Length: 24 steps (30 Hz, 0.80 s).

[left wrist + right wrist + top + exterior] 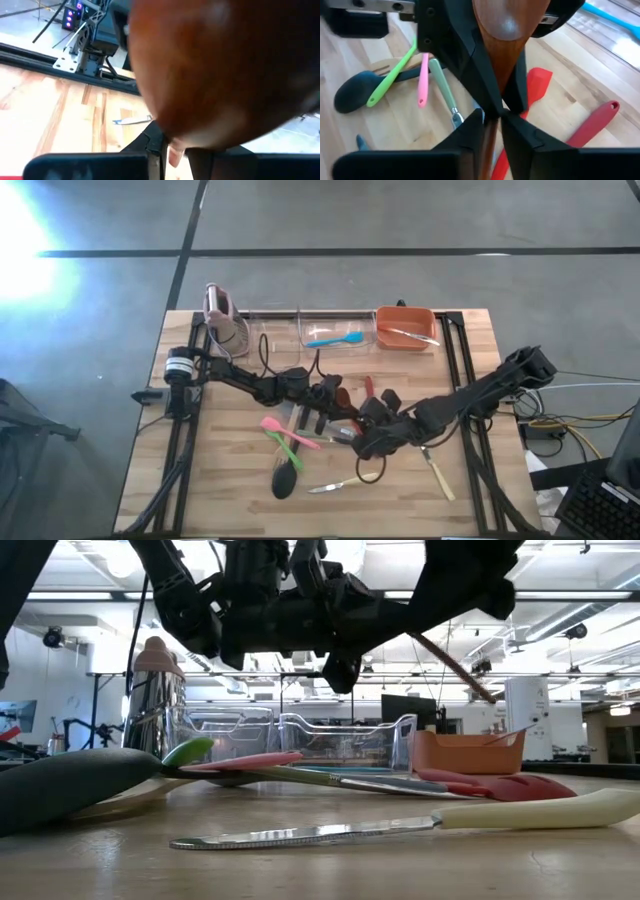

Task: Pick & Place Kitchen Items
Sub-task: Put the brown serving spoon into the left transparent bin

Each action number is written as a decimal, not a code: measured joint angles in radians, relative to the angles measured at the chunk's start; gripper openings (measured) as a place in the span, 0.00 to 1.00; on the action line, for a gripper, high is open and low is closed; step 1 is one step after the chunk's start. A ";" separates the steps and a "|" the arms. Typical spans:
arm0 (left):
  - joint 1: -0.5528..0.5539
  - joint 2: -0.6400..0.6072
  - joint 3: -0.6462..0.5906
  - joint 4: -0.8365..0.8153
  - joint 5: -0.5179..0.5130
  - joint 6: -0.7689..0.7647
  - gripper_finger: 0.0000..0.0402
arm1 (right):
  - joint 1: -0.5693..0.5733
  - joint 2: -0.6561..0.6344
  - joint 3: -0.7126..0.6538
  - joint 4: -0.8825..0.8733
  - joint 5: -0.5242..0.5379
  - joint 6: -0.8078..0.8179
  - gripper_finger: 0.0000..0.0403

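While both arms are meeting over the middle of the wooden table (470, 360), a brown wooden spoon (506, 30) is passing between them above the scattered utensils. The left gripper (495, 107) is pinching the spoon just below its bowl, its dark fingers pressed against the neck, and the bowl is filling most of the left wrist view. The right gripper (492, 120) is sitting right against it lower on the handle, its fingers lying alongside the wood; whether they are gripping or easing off cannot be told. Below them, a green spoon (290, 442) and a pink spoon (283, 426) are crossing beside a black ladle (285, 480), with a red spatula (536, 85) and a red-handled tool (595, 120) lying near. A pale-handled knife (400, 828) is resting flat at the table's front edge. At the back, a blue spatula (333, 339) is lying in a clear bin (300, 325) next to an orange bin (404, 328).
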State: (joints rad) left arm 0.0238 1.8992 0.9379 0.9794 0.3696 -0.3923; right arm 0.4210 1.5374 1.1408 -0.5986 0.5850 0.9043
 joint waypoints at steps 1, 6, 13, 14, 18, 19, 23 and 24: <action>0.000 -0.001 0.000 -0.005 0.003 0.000 0.12 | 0.001 -0.010 0.000 -0.011 -0.001 0.000 0.21; 0.001 -0.022 -0.001 -0.056 0.011 0.011 0.12 | 0.000 -0.052 0.002 -0.080 -0.034 0.016 0.34; 0.025 -0.159 0.000 -0.304 0.000 0.088 0.11 | 0.000 -0.112 0.002 -0.263 -0.088 0.100 0.45; 0.032 -0.195 0.008 -0.368 -0.011 0.110 0.11 | 0.000 -0.117 0.002 -0.299 -0.088 0.125 0.45; 0.060 -0.352 0.053 -0.718 -0.135 0.237 0.11 | 0.000 -0.135 0.001 -0.431 -0.089 0.230 0.44; 0.067 -0.393 0.069 -0.812 -0.183 0.271 0.11 | 0.000 -0.136 -0.001 -0.459 -0.089 0.252 0.44; 0.120 -0.520 0.141 -1.125 -0.336 0.362 0.11 | 0.000 -0.138 -0.011 -0.526 -0.089 0.291 0.41; 0.144 -0.545 0.161 -1.190 -0.354 0.367 0.11 | 0.000 -0.137 -0.016 -0.528 -0.089 0.292 0.40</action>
State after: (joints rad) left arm 0.1680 1.3538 1.0992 -0.2109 0.0157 -0.0248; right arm 0.4206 1.4002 1.1247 -1.1266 0.4961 1.1965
